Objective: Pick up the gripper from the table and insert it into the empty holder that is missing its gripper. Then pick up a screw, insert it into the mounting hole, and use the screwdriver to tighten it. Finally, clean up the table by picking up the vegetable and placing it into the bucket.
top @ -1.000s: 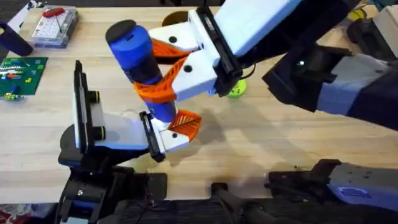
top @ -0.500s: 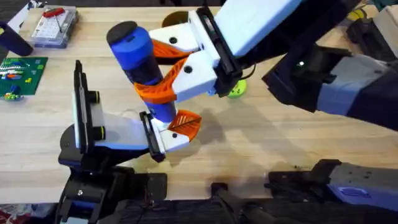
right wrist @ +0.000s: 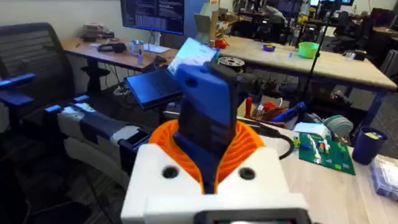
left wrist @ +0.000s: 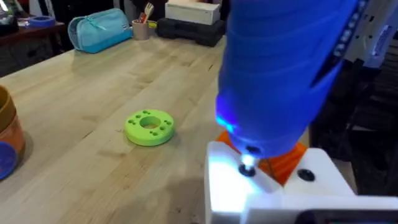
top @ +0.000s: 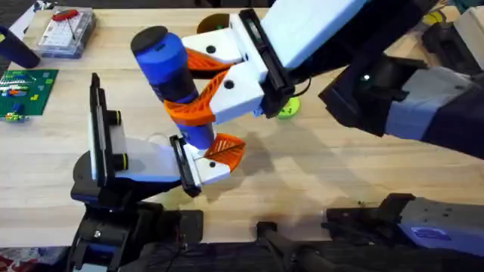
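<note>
No shift since the earlier frame.
We see the right gripper (top: pixel 198 89) clamped on the screwdriver (top: pixel 170 75); left gripper (top: pixel 219 151) at its 5 o'clock, state unclear.

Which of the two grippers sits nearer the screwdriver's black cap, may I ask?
The right gripper, clamped on the screwdriver's upper body; the left gripper sits at its lower end.

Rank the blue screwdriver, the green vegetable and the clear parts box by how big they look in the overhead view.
1. screwdriver, clearly largest, though raised toward the camera.
2. clear parts box, at the far left corner.
3. green vegetable, smallest, partly hidden behind the right pincer.
</note>
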Robot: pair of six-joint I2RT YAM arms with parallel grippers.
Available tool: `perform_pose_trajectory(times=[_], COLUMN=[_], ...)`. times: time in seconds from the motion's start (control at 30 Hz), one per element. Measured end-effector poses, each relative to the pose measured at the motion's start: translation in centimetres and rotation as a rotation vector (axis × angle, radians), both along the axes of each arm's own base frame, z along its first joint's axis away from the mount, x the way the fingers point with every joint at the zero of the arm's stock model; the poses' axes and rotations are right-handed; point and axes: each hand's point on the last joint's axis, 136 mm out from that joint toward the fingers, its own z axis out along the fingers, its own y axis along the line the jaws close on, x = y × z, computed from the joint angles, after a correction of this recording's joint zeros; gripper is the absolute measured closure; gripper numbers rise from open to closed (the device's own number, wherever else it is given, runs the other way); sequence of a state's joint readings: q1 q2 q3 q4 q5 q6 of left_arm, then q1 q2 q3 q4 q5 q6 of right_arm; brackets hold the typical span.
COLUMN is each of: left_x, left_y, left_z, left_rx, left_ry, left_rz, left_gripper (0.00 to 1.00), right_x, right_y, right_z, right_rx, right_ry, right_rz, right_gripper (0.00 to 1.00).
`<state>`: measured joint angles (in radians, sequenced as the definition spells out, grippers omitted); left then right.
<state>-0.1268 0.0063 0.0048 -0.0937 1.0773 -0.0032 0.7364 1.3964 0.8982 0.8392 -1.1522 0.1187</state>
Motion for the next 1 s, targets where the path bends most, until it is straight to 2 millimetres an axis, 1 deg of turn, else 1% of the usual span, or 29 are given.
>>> perform_pose_trajectory(times=[0.17, 0.3, 0.43, 0.53, 0.6, 0.67, 0.73, 0.83, 0.9, 1.0], left_x=[0.0, 0.0, 0.0, 0.0, 0.0, 0.0, 0.0, 0.0, 0.0, 0.0], left_y=[0.0, 0.0, 0.0, 0.0, 0.0, 0.0, 0.0, 0.0, 0.0, 0.0], left_z=[0.1, 0.1, 0.1, 0.1, 0.1, 0.1, 0.1, 0.1, 0.1, 0.1], left_rx=[-0.001, -0.001, -0.001, -0.001, -0.001, -0.001, -0.001, -0.001, -0.001, -0.001], left_ry=[-0.006, -0.004, -0.002, -0.002, -0.003, -0.002, -0.002, -0.002, -0.003, -0.002], left_rz=[0.001, 0.001, 0.001, 0.001, 0.001, 0.001, 0.001, 0.001, 0.001, 0.001], left_gripper=[0.991, 0.990, 0.991, 0.990, 0.990, 0.990, 0.990, 0.990, 0.990, 0.990], right_x=[0.0, 0.7, 1.9, 2.5, 2.6, 2.6, 2.7, 3.6, 4.6, 6.8], right_y=[0.1, 0.5, 0.8, 0.4, 0.0, -0.3, -0.5, -0.9, -1.5, -2.4], right_z=[0.4, 0.8, 3.9, 7.2, 8.7, 9.6, 9.7, 8.7, 7.7, 6.0], right_rx=[0.016, -0.023, -0.068, -0.077, -0.072, -0.062, -0.059, -0.092, -0.126, -0.183], right_ry=[0.010, 0.077, 0.120, 0.097, 0.063, 0.026, 0.003, 0.018, 0.044, 0.086], right_rz=[-0.003, -0.004, -0.011, -0.022, -0.030, -0.037, -0.042, -0.063, -0.096, -0.182], right_gripper=[0.945, 0.946, 0.946, 0.945, 0.946, 0.947, 0.945, 0.947, 0.945, 0.946])
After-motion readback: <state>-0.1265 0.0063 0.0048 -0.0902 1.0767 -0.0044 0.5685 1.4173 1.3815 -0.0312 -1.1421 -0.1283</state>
